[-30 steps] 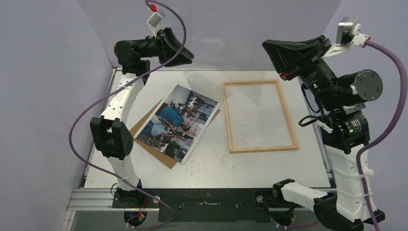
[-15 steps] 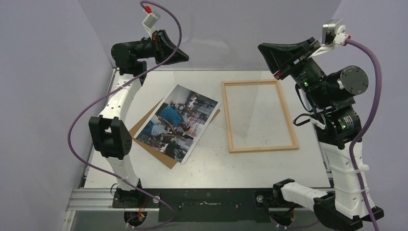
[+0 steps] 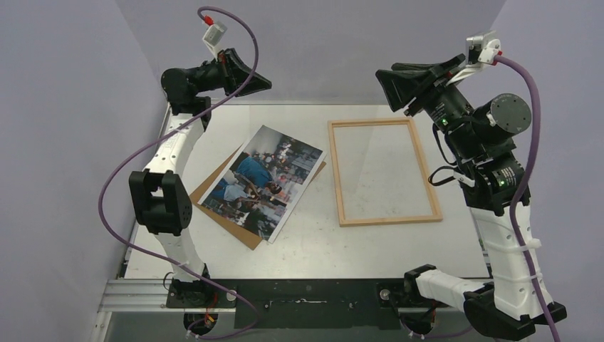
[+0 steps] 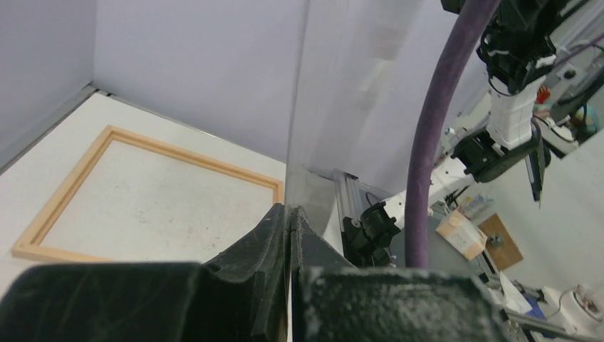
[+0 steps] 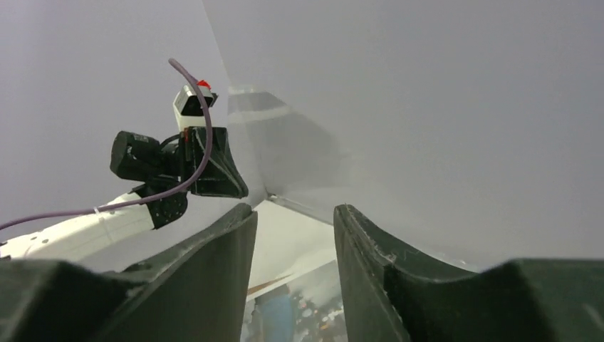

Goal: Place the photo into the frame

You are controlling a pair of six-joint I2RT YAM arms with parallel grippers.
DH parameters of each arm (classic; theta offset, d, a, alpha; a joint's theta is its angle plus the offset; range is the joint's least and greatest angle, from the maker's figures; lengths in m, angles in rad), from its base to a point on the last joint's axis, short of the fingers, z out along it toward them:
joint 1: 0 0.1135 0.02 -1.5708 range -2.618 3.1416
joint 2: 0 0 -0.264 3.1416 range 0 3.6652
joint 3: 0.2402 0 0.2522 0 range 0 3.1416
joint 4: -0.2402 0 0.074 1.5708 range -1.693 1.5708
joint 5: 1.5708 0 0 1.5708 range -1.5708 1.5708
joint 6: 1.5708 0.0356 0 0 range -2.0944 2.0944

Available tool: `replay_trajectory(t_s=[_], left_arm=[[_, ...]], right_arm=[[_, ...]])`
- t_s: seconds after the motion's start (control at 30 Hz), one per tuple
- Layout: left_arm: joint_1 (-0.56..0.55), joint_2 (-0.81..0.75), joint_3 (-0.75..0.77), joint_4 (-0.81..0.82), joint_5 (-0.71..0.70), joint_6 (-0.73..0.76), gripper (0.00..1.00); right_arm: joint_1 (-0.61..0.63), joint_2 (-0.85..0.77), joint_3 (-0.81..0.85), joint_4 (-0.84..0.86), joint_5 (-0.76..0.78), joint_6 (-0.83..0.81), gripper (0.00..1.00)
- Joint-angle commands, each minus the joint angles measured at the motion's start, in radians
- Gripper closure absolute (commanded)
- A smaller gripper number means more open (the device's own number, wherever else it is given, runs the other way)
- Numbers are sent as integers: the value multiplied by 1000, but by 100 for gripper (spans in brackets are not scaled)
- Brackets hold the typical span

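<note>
Two robot arms hold their grippers aloft over the far edge of a white table (image 3: 399, 249) while the job's two pieces lie flat below, untouched.

The glossy rectangular colour print of a street scene (image 3: 262, 182), with a figure in blue at its centre and a thin white border, rests at a slant on the left half of the table. It lies on top of a flat brown backing board (image 3: 238, 229), whose edges stick out beyond it at the near and left sides. The thin light-wood rectangular picture frame (image 3: 337, 174) lies to the right of the print, near its far-right corner but not touching it, with bare tabletop showing through its opening.

The left arm's black two-finger gripper (image 3: 262, 82) hangs above the table's far-left corner. Its own wrist camera shows the fingers (image 4: 274, 228) closed on the edge of a thin clear sheet, and the frame (image 4: 194, 158) on the table beyond. The right arm's black gripper (image 3: 388, 82) hangs above the far end of the frame. From its wrist camera, its fingers (image 5: 228, 242) stand spread apart with a clear gap and grip nothing. Part of the print (image 5: 285, 313) is visible far below between them, and the left gripper (image 5: 214, 171) across the way. A purple cable (image 3: 121, 171) loops off each wrist against the pale lavender walls (image 3: 320, 43).
</note>
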Motion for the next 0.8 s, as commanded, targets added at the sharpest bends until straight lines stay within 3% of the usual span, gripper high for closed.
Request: replay_trajectory(t_s=[0.0,0.13,0.2,0.4,0.57,0.67,0.77], left_arm=[[90,-38,-92,-41,-129,37,100],[144,-72,-247,-12,-177,19,100],[175,-89,-311,-41,-189,39,100],[258,-140,-463,-21,-217,64,100],[277,-159,-432,-86,-235,85,100],[279,-200,-415,-250,-279,137,100],[278,-262,-396,-590,-366,243,100]], right_arm=[[-1,25,-41,-43,96,-61,47],[-8,19,-152,-43,201,-75,13],[-18,20,-197,-37,243,-74,7],[-76,43,-307,-4,335,-65,2],[-90,152,-355,-122,390,-31,3],[-86,253,-379,-244,397,56,5],[-58,342,-415,-319,419,133,8]])
